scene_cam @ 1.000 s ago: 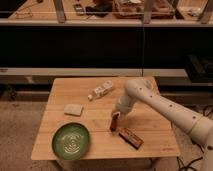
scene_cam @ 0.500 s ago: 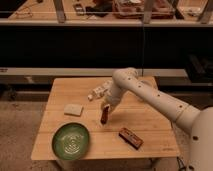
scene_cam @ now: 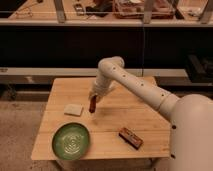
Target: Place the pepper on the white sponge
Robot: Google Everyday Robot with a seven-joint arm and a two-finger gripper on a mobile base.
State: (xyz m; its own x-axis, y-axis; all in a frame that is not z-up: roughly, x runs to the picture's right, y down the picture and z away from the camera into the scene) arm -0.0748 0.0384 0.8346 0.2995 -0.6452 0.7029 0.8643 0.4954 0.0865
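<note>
The pepper (scene_cam: 92,105) is a small dark red-brown piece that hangs upright from my gripper (scene_cam: 93,99), which is shut on its top end. It is held well above the wooden table (scene_cam: 135,102), a short way to the right of the white sponge (scene_cam: 73,109). The sponge is a pale square pad lying flat on the left part of the table, with nothing on it. My white arm reaches in from the right and bends down over the table's back middle.
A green plate (scene_cam: 71,141) sits at the table's front left corner. A flat brown block (scene_cam: 130,137) lies at the front right. A dark shelf unit stands behind the table. The arm covers the spot where a white bottle-shaped object lay.
My gripper has carried the pepper from near the brown block at the front right leftward and back across the table, and now holds it just right of the sponge.
</note>
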